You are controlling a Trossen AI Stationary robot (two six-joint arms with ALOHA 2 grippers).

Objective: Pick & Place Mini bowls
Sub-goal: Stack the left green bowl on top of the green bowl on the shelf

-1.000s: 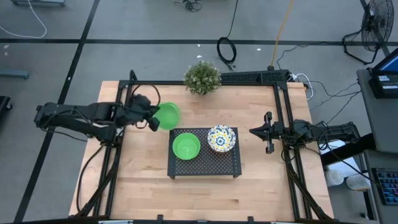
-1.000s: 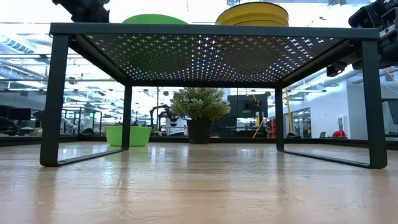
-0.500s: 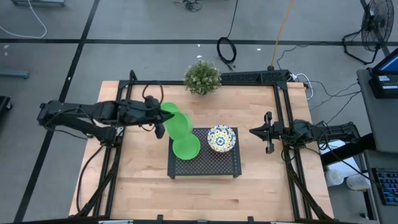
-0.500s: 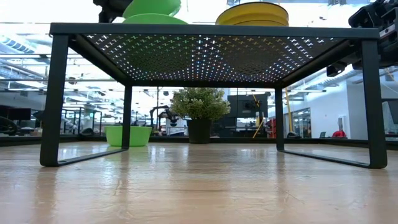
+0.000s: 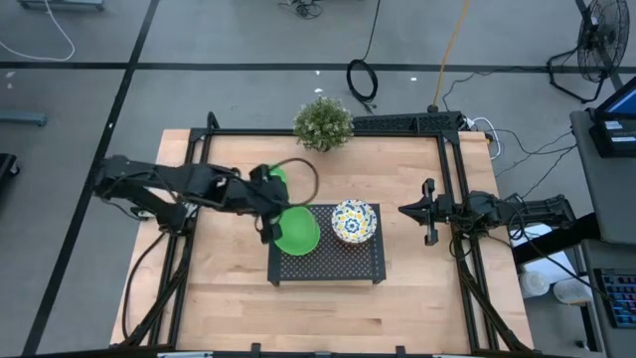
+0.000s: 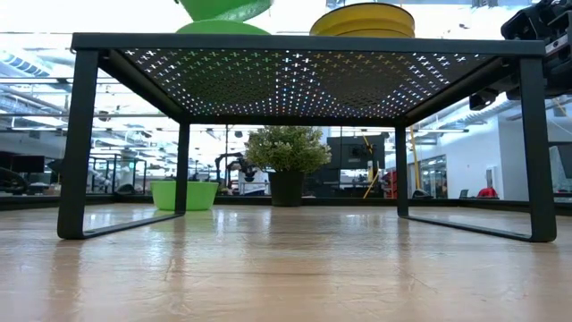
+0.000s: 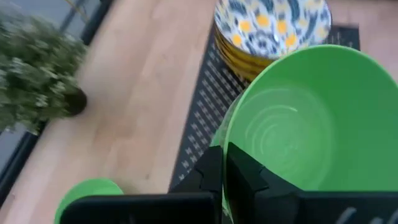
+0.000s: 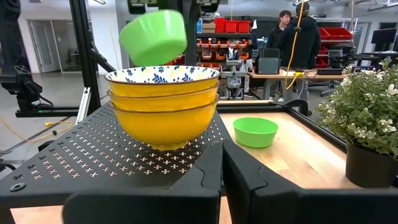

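My left gripper [image 5: 268, 211] is over the black rack's [image 5: 328, 270] left half, shut on a plain green mini bowl [image 8: 153, 37] that hangs tilted in the air. Right under it a second green bowl [image 6: 223, 28] sits on the rack. A stack of floral bowls with yellow outsides [image 8: 163, 106] stands on the rack's right half. A third green bowl [image 5: 277, 176] rests on the table behind the rack's far left corner. My right gripper [image 5: 401, 210] waits shut to the right of the rack. My left gripper holds the green bowl by its rim [image 7: 225, 144], with one finger [image 7: 252, 180] inside the bowl and the other [image 7: 208, 177] outside its wall. It comes from the table's left side. The bowl is lifted clear and tilted above the rack's green bowl.
A potted plant [image 5: 323, 123] stands at the table's far edge. Black frame rails [image 5: 452, 179] run along the table's far, left and right sides. Bare wood lies in front of the rack [image 5: 318, 313]. People stand in the room beyond [image 8: 298, 31].
My left gripper has carried the green bowl toward the table's right and slightly nearer, from beside the rack's far left corner to above the rack's green bowl. The bowl has tipped on the way. The green bowl on the table now shows behind it.
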